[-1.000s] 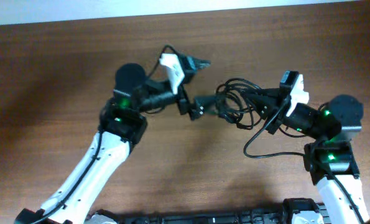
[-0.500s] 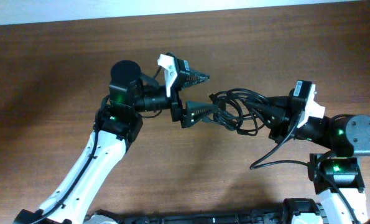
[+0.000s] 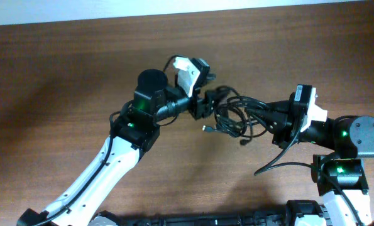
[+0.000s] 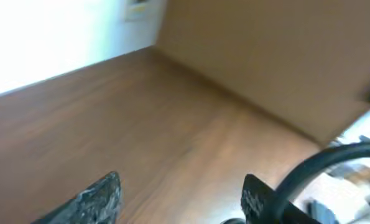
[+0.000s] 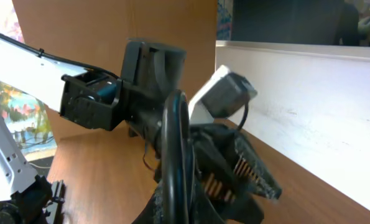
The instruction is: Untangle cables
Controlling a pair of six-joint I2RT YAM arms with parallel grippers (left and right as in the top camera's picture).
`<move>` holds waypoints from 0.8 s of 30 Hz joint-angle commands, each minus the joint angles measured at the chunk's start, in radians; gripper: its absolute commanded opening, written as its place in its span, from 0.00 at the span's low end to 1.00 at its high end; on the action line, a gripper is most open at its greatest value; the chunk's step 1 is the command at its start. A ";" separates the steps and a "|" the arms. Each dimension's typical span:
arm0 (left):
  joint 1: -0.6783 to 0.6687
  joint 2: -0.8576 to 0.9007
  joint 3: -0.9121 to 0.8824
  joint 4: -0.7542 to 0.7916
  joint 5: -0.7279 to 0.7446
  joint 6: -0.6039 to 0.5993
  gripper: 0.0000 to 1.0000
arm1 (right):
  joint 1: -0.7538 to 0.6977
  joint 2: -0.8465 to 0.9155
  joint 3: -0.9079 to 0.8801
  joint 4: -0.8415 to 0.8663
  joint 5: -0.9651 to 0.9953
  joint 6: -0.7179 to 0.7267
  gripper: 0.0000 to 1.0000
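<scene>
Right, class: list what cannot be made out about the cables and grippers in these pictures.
Overhead: how the cables cross; loops thin, overlapping.
Left wrist: whether the left gripper touches a cable; blurred, fingers cut by bottom edge.
Right wrist: where the right gripper grips; the cable hides it.

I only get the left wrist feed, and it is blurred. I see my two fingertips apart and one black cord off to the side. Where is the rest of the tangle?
Observer: From overhead, the cables form one tangled bundle right at the tips of the left gripper, on the side toward the right arm.
Operator: Is anything holding them?
Observer: Yes. The right gripper is shut on the cables at the far side of the bundle. Its wrist view shows a loop standing up between its fingers.
Operator: Any loose ends?
Observer: A small plug end lies on the table at the bundle's near edge.
</scene>
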 commanded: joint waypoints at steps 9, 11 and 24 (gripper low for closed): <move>0.015 -0.014 0.005 -0.256 -0.518 -0.620 0.99 | -0.004 -0.010 0.006 0.008 0.011 0.005 0.04; 0.015 -0.019 0.005 -0.257 -0.468 -0.502 0.99 | -0.005 -0.010 0.006 0.008 0.034 0.005 0.04; 0.016 -0.148 0.005 -0.336 -0.100 -0.393 0.99 | -0.004 -0.008 0.006 0.175 -0.100 -0.150 0.04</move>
